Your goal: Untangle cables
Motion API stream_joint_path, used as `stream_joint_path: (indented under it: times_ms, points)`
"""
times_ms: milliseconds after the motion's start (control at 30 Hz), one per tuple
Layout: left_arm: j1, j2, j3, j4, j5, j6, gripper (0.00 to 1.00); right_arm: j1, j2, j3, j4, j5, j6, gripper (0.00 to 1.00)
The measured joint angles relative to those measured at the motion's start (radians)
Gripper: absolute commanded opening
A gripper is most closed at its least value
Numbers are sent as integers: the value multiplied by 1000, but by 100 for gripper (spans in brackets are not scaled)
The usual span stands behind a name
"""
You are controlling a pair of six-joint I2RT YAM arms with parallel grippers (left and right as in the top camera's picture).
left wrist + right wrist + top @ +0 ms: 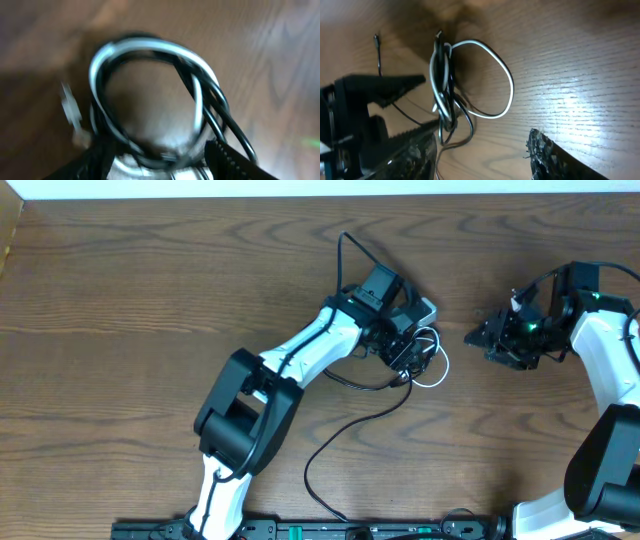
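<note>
Overhead | step: early, cords not yet separated | white cable and black cable tangled at centre of table | left fingers parted at the knot | right fingers well right, spread unclear | next likely: pinch one cord each, draw apart.

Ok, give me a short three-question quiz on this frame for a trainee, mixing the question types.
1. True or false: the right gripper sits apart from the cable bundle.
2. Which colour of cable trails away from the bundle toward the arms' bases? A) white B) black C) red
3. Fill in: the bundle lies at the tip of the ___ arm.
Key: 1 true; 2 B, the black cable; 3 left arm.
</note>
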Motion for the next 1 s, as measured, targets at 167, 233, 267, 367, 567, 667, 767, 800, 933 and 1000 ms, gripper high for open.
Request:
stream_joint_path:
  times_ms: [167,233,267,367,567,667,767,800,933,1000]
  points:
    - [-13,27,0,55,-41,1,55,1,0,0,-5,1,-15,56]
    - [-19,38,0,55,-48,2,53,1,0,0,-5,2,-18,56]
    - [-25,43,0,55,-50,2,51,1,0,0,-5,4,-18,57]
    - [-40,50,0,55,-55,1,41,1,0,0,-5,5,-19,57]
    - [-55,50,0,55,-58,-3,7,1,0,0,1,6,-23,54]
    - [-46,50,3,52,-57,-63,7,1,0,0,8,-16,-47,54]
    - [-18,47,22,51,-57,-177,7,1,0,0,16,-59,-84,53]
    - [-4,41,27,51,-57,-216,8,3,0,0,17,-71,-95,53]
    - [68,-38,29,48,-42,-385,8,33,0,0,35,-102,-125,52]
    - [103,-98,31,48,-17,-457,7,60,0,0,57,-114,-132,53]
